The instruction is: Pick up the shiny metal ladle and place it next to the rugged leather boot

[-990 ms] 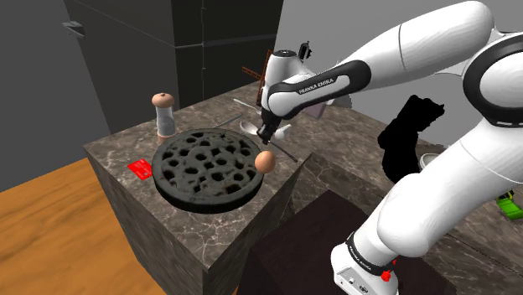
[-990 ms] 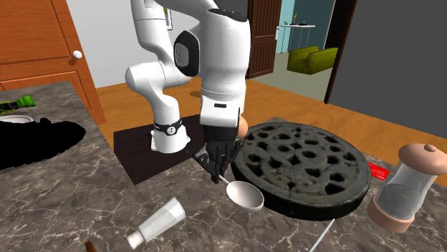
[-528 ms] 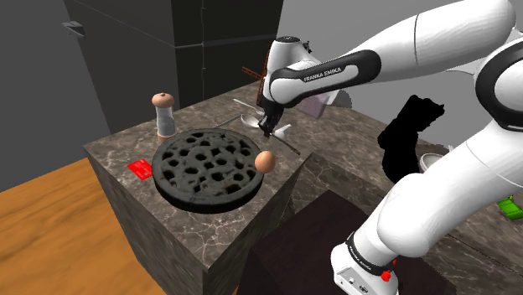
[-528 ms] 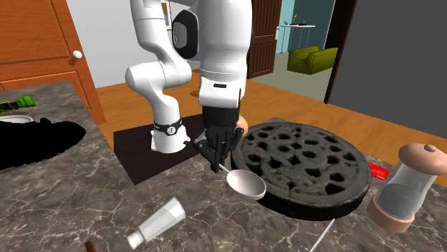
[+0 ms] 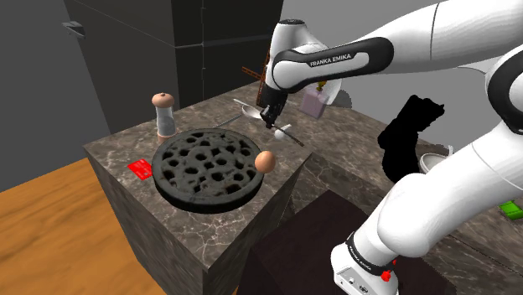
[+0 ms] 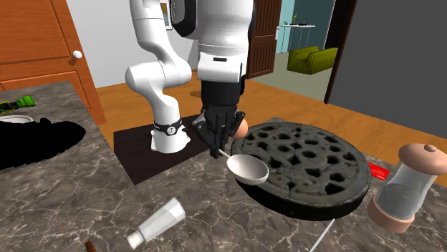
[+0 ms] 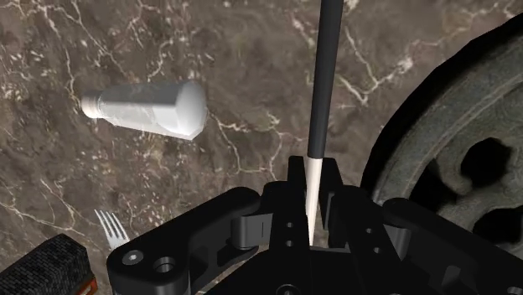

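Wrist view — gripper [image 7: 313, 173] clamps ladle [image 7: 325, 75] by handle, abv counter [image 7: 251, 59].

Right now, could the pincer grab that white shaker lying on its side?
Probably not yet: the pincer is shut on the ladle, so it is occupied. The way looks free: the shaker lies on the counter with nothing over it.

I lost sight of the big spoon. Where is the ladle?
The gripper holds the ladle by its handle; in the second exterior view its bowl is at the left rim of the round black grate, near the egg.
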Controlling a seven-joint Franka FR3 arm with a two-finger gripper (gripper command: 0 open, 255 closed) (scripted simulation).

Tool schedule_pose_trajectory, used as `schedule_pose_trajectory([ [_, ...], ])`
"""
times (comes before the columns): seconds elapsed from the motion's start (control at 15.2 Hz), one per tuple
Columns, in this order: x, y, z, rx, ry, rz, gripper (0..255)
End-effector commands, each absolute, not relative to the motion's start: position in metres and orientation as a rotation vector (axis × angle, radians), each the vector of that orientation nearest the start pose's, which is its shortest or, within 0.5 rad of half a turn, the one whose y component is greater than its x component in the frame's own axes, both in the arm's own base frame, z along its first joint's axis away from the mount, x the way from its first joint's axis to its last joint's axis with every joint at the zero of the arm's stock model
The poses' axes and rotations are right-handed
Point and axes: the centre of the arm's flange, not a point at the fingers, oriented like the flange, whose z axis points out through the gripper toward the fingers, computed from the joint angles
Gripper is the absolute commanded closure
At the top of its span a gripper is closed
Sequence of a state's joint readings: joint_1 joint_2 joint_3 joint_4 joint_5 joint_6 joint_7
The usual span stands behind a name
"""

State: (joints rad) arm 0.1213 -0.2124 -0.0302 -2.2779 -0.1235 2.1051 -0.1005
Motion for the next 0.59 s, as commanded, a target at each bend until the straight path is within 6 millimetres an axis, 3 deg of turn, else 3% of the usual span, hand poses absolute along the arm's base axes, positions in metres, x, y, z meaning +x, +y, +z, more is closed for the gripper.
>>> schedule_pose_trajectory([
  [0.0, 0.481, 0.038, 0.459, -3.216, -0.409, -0.063, 255],
  [0.53, 0.481, 0.038, 0.501, -3.216, -0.409, -0.063, 255],
])
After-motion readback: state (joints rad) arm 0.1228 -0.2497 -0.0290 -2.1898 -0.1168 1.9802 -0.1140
